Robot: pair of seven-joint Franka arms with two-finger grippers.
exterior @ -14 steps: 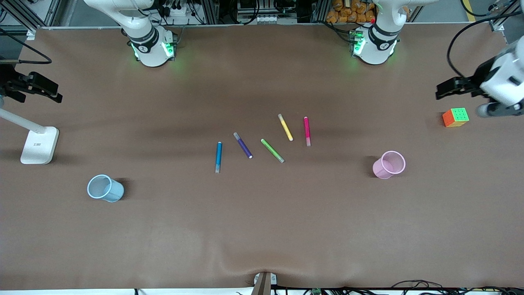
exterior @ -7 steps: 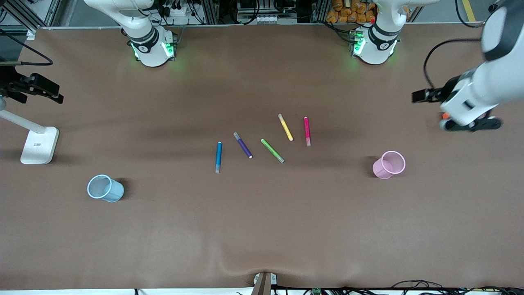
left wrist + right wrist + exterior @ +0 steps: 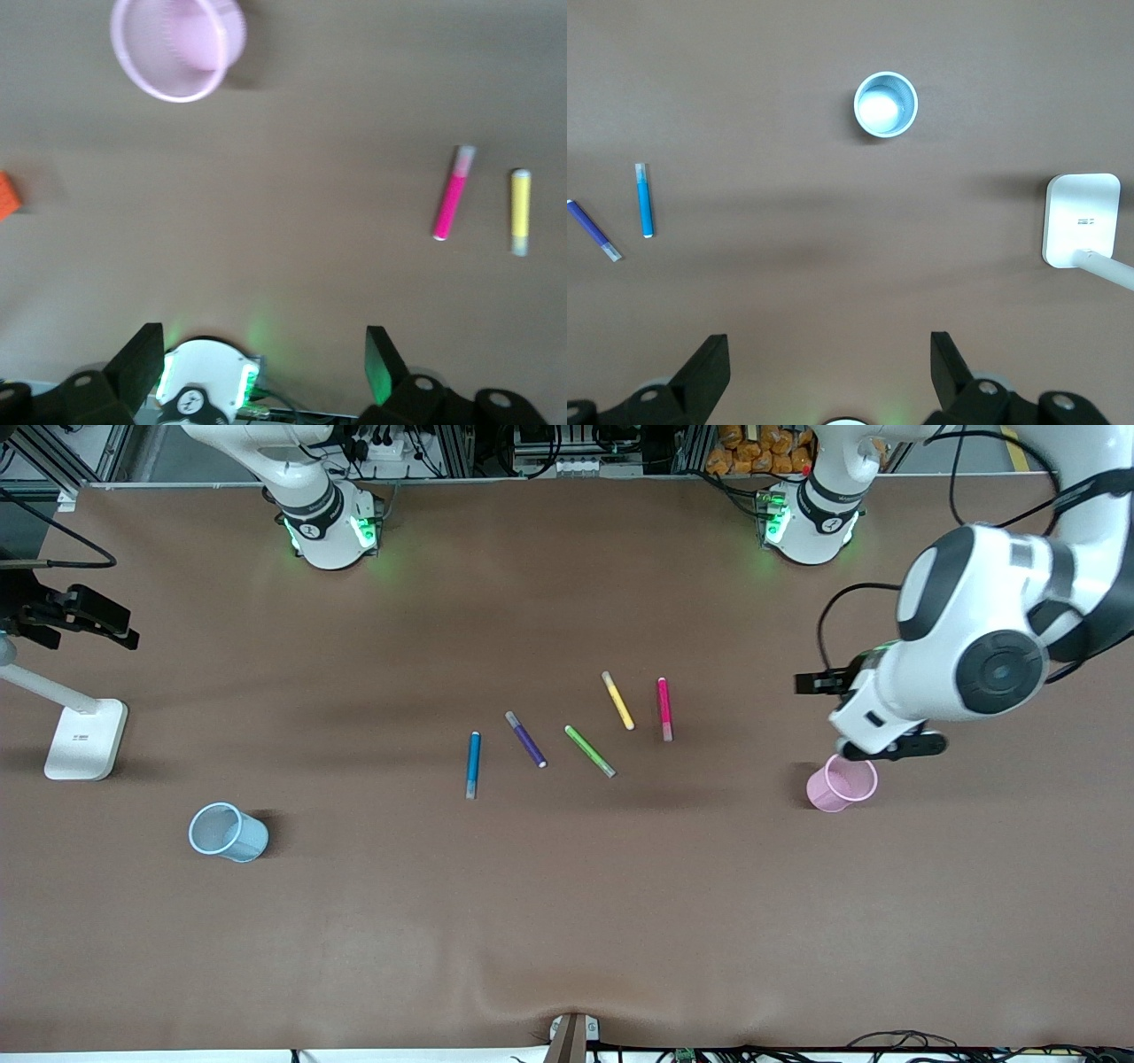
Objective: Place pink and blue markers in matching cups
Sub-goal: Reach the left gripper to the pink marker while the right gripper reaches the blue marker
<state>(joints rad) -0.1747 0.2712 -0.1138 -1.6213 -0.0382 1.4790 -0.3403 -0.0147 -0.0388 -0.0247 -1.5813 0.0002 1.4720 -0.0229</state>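
Swinging in from the table's edge since the earlier frames, the left gripper (image 3: 873, 740) now hangs over the pink cup (image 3: 842, 781) at centre right of the front view, jaws spread wide and empty, probably bound for the pink marker (image 3: 664, 707). At the upper left edge the right gripper (image 3: 84, 615) waits, also wide open and empty. Mid-frame lies the blue marker (image 3: 473, 763); the blue cup (image 3: 228, 832) stands lower left.
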